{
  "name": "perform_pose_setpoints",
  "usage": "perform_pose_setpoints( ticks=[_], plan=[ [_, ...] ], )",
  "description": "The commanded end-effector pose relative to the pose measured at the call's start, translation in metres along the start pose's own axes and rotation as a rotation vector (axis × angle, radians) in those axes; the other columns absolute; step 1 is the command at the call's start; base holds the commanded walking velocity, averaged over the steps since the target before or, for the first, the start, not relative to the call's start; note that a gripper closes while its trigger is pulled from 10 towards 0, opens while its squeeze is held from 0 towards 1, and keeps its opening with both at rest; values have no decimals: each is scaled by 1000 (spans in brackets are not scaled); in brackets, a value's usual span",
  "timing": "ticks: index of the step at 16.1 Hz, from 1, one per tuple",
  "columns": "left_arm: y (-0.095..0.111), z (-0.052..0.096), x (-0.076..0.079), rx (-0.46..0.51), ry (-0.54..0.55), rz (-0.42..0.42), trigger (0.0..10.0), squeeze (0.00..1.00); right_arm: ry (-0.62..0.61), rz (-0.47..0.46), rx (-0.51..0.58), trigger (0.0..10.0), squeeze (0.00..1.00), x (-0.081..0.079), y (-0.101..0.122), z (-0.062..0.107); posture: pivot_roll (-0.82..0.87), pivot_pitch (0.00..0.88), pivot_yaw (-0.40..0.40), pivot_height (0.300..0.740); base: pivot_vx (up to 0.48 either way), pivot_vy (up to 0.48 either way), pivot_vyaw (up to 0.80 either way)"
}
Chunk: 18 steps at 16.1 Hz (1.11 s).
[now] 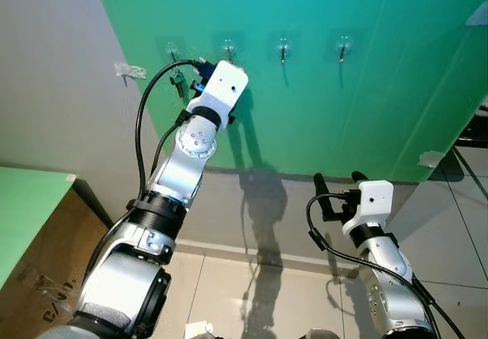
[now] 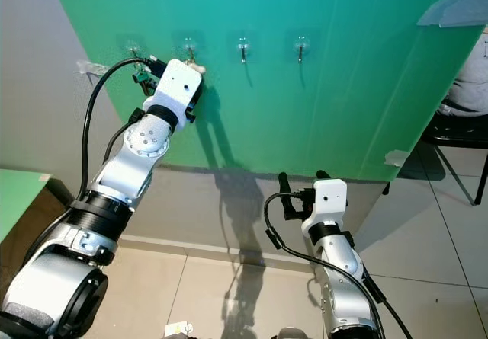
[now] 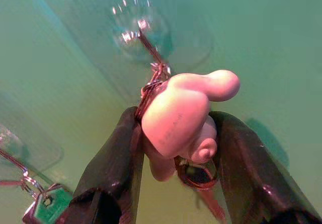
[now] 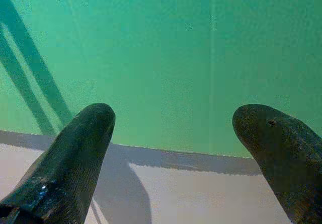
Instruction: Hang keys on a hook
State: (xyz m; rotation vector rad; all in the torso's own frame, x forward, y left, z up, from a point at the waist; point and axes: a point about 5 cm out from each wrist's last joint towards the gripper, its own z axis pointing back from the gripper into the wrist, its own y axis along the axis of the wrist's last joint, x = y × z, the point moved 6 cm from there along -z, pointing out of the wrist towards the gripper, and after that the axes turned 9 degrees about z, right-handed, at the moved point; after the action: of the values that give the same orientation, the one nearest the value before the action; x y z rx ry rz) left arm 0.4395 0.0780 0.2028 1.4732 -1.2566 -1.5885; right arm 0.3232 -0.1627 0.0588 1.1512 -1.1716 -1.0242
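Pinching the pink key fob [image 3: 181, 121], left tool [image 3: 173, 133] must drop its ring [image 3: 151, 90] over the twelve-o'clock hook [image 3: 146, 35]; right tool [image 4: 176, 133] spread

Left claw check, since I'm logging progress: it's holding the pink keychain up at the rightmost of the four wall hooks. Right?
Not quite. The left claw does hold the pink keychain, but at the second hook from the left, as the left eye view shows. The rightmost hook hangs bare.

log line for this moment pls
left end effector: shut on keychain, ring at second hook | right end effector: open, idle, low
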Motion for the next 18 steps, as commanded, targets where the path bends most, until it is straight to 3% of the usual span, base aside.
perform_pose_setpoints(
  ticks=[1, 8, 11, 12, 13, 14, 18],
  plan=[
    [-2, -3, -2, -28, -8, -41, 0, 0, -1, -11, 16, 10000, 0, -2, 5, -1, -278, 4, 124, 740, 0, 0, 0],
    [-11, -3, -4, -70, -16, -64, 0, 0, 1, -15, 14, 10000, 0, -1, 5, -2, -277, 1, 121, 740, 0, 0, 0],
    [-12, -2, 6, -58, -61, -81, 0, 0, 6, -14, 14, 10000, 0, -2, 5, -2, -277, 0, 122, 740, 0, 0, 0],
    [-12, -1, 8, -59, -67, -85, 4941, 0, 7, -14, 14, 10000, 0, -3, 5, -2, -278, 0, 122, 740, 0, 0, 0],
    [-13, 0, 12, -60, -83, -52, 10000, 1000, 8, -14, 15, 10000, 0, -3, 5, -3, -279, 0, 123, 740, 0, 0, 0],
    [-15, 1, 16, -67, -99, 5, 10000, 1000, 9, -13, 16, 10000, 0, -3, 5, -3, -280, 0, 123, 740, 0, 0, 0],
    [-18, 2, 17, -82, -115, 40, 10000, 1000, 11, -13, 16, 10000, 0, -4, 6, -3, -278, 0, 123, 740, 0, 0, 0]
  ],
)
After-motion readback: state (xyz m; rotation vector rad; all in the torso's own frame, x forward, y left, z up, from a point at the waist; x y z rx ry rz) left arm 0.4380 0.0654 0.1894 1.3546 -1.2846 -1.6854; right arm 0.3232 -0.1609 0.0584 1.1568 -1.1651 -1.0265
